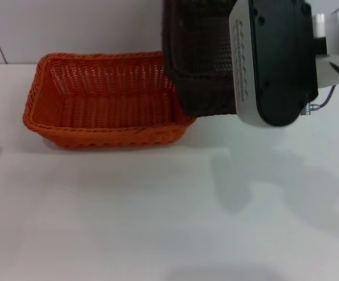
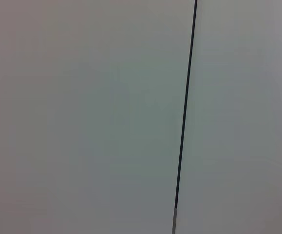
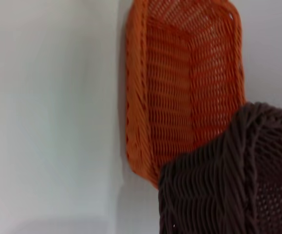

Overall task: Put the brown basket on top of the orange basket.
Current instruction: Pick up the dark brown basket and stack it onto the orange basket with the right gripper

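The orange basket (image 1: 105, 99) stands upright on the white table, left of centre in the head view, and also shows in the right wrist view (image 3: 179, 87). The brown basket (image 1: 198, 58) hangs tilted in the air above the orange basket's right end, apart from the table. It fills the near corner of the right wrist view (image 3: 228, 185). My right gripper (image 1: 233, 64) holds it at its right side; the fingers are hidden behind the black and white wrist housing (image 1: 274, 58). My left gripper is out of view.
The white table (image 1: 157, 222) spreads in front of the baskets. A white wall rises just behind them. The left wrist view shows only a pale surface with a thin dark seam (image 2: 184, 117).
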